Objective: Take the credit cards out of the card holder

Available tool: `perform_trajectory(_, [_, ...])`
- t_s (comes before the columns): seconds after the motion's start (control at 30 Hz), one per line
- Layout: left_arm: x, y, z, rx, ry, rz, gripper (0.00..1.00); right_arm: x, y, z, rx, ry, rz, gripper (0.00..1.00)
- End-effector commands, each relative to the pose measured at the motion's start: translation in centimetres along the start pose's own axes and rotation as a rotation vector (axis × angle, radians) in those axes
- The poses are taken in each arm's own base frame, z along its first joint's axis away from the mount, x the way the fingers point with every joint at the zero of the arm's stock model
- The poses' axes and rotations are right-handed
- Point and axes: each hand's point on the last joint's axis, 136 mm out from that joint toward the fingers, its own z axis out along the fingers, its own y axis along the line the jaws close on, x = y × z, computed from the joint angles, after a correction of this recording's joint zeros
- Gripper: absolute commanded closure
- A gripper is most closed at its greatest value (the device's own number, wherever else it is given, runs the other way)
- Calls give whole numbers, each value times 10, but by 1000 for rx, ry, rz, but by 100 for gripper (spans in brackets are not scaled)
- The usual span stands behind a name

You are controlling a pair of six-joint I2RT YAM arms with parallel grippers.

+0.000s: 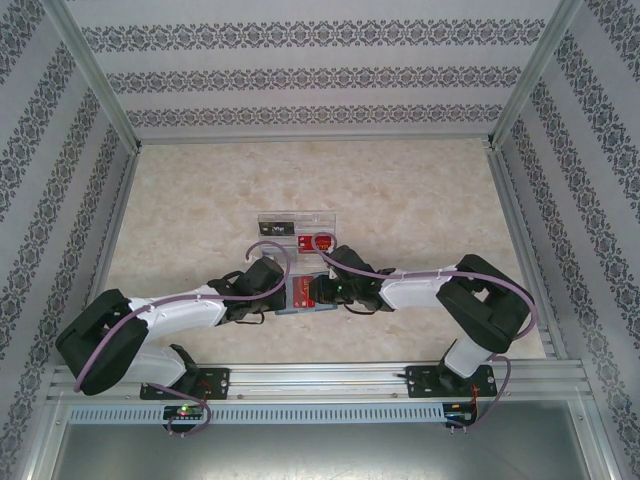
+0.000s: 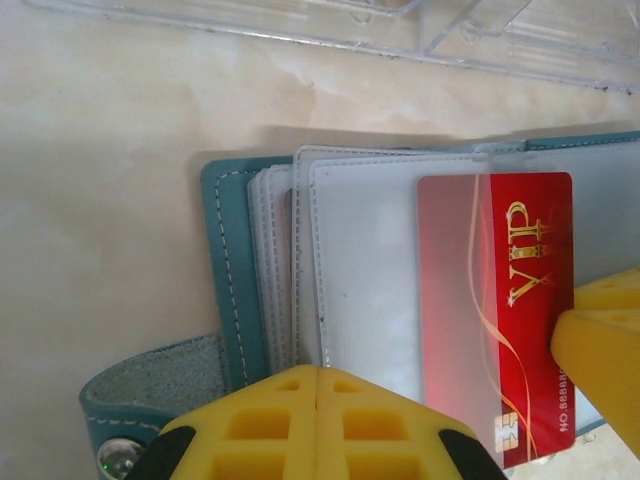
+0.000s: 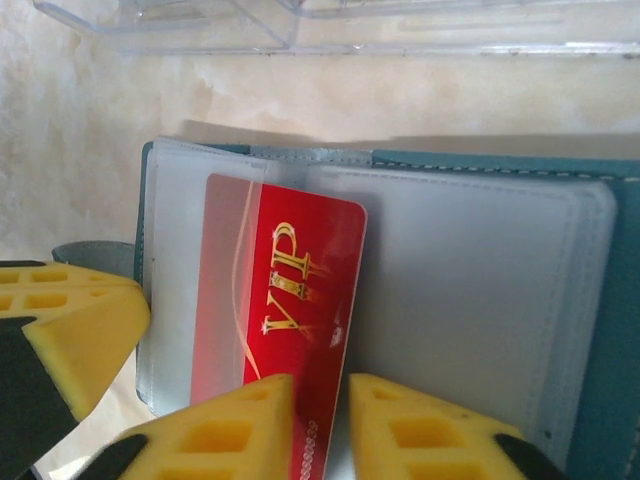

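We see the teal card holder lying open and flat on the table, with its frosted plastic sleeves stacked inside. A red card with gold "VIP" lettering sits partly slid out of one sleeve, chip end nearest us.

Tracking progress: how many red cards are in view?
2: the VIP card partly out of the holder; the other card in the tray. Sleeves may hide more.
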Motion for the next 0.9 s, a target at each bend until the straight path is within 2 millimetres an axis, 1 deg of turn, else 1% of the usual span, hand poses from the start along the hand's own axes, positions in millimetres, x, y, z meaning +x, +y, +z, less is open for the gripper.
perform_trajectory(0.0, [12, 18, 3, -76, 53, 2, 100, 0, -3, 4, 8, 10, 1, 88])
perform_trajectory(0.03, [12, 18, 3, -77, 54, 2, 100, 0, -3, 3, 9, 7, 3, 93])
perform_trajectory(0.07, [12, 18, 3, -79, 54, 1, 100, 0, -5, 2, 14, 6, 3, 96])
perform_trajectory(0.17, [12, 24, 1, -107, 52, 3, 100, 1, -9, -2, 27, -2, 3, 100])
perform_trajectory(0.33, [13, 36, -2, -179, 57, 14, 100, 2, -22, -10, 47, -6, 12, 100])
perform_trajectory(0.43, [14, 37, -2, -181, 57, 14, 100, 3, -29, -16, 56, -8, 15, 100])
perform_trajectory(0.57, [13, 34, -4, -162, 52, 19, 100, 1, -36, -26, 58, -21, 12, 100])
perform_trajectory(0.73, [7, 22, -9, -111, 38, 30, 100, -3, -24, -48, 30, -47, -60, 100])
perform_trajectory(0.87, [-2, 11, -19, -60, 9, 39, 100, -14, -8, -74, 24, -104, -160, 100])
